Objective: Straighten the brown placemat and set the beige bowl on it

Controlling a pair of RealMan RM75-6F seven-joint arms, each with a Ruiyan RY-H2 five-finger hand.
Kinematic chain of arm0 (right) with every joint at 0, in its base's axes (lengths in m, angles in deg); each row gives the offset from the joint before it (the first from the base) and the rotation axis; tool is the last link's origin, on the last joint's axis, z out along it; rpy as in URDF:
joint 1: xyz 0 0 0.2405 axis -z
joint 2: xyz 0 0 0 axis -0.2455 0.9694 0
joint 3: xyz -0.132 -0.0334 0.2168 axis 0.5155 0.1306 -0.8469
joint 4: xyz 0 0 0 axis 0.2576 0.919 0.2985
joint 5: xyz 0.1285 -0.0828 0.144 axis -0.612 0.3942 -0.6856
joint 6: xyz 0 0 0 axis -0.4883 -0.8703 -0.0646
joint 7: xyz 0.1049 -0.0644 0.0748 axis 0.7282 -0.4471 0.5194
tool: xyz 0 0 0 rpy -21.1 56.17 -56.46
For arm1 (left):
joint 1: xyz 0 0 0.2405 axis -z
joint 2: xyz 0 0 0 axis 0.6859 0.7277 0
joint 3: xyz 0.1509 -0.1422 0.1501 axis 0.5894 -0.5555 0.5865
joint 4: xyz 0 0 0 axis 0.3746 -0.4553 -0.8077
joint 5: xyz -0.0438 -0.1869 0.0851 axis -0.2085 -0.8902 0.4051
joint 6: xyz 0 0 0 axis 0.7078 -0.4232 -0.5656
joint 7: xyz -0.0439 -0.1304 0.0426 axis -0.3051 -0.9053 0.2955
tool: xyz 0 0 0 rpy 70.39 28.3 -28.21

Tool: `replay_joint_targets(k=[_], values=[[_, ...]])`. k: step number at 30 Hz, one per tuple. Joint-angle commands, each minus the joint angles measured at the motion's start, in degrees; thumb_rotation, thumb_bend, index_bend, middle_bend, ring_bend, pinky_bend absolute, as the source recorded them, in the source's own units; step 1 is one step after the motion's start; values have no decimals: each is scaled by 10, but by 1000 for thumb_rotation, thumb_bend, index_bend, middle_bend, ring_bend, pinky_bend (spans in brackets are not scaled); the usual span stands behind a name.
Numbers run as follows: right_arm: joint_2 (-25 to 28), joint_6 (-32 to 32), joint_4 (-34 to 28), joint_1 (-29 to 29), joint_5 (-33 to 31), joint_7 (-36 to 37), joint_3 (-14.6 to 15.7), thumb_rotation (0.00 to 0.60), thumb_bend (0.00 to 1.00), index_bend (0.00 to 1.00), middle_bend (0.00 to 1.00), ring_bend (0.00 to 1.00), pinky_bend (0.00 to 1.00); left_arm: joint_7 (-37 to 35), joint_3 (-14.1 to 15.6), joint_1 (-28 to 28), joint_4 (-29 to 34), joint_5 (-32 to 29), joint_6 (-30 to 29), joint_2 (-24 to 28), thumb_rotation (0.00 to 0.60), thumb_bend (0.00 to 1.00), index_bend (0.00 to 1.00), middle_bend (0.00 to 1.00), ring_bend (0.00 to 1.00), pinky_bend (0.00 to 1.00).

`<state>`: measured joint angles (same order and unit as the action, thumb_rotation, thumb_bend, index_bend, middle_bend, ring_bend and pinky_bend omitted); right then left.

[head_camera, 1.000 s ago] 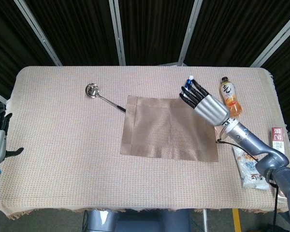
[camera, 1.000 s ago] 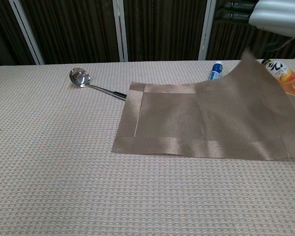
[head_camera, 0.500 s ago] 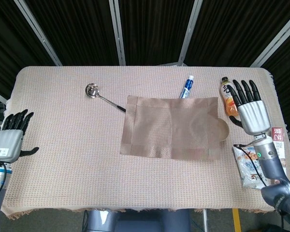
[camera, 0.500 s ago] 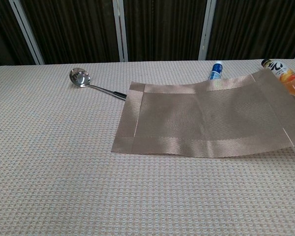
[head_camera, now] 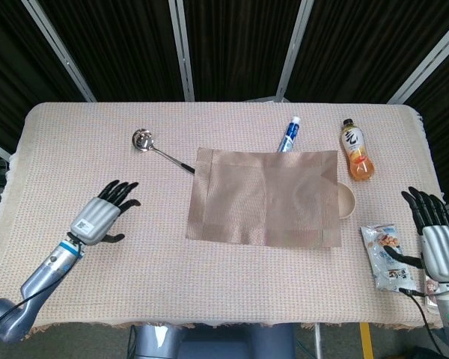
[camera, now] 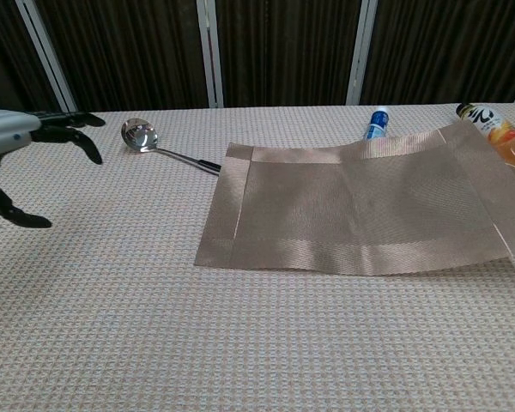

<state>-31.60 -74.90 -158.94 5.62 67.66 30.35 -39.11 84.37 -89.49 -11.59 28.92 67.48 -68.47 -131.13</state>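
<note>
Nearest, both hands hover spread and empty — left hand (head_camera: 105, 215), right hand (head_camera: 434, 238) — above the woven tablecloth (head_camera: 90, 277). Mid-table, the placemat (head_camera: 266, 196) overlaps the bowl (head_camera: 346, 202). Beyond — dark slatted wall panels (head_camera: 232, 45).

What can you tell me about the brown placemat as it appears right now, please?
The brown placemat is a rectangular woven mat with a wider border band, lying spread out near the table's centre. Its right edge drapes over the beige bowl, so that side rides up instead of lying flat, as the chest view shows. The ladle's handle tip meets its far left corner, and the blue tube lies at its far edge. Neither hand touches it.
</note>
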Motion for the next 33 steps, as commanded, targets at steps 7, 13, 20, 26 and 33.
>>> replay_joint_targets(k=[7,13,20,26,33], values=[[-6,-4,-40,22,11,-44,28,600,0,0,0,0,0,-54,-2,75,-150,41,37,-144,600,188,267,0,0,0],[-7,5,-41,20,0,-31,22,600,0,0,0,0,0,-64,11,105,-249,63,46,-203,600,190,268,0,0,0],[-6,6,-38,21,-1,-24,18,600,0,0,0,0,0,-113,20,129,-334,78,32,-265,600,190,268,0,0,0],[-6,1,-36,23,-1,-21,14,600,0,0,0,0,0,-135,23,145,-385,79,22,-308,600,190,268,0,0,0],[-5,-1,-35,25,2,-17,13,600,0,0,0,0,0,-140,25,155,-402,76,15,-319,600,190,268,0,0,0]])
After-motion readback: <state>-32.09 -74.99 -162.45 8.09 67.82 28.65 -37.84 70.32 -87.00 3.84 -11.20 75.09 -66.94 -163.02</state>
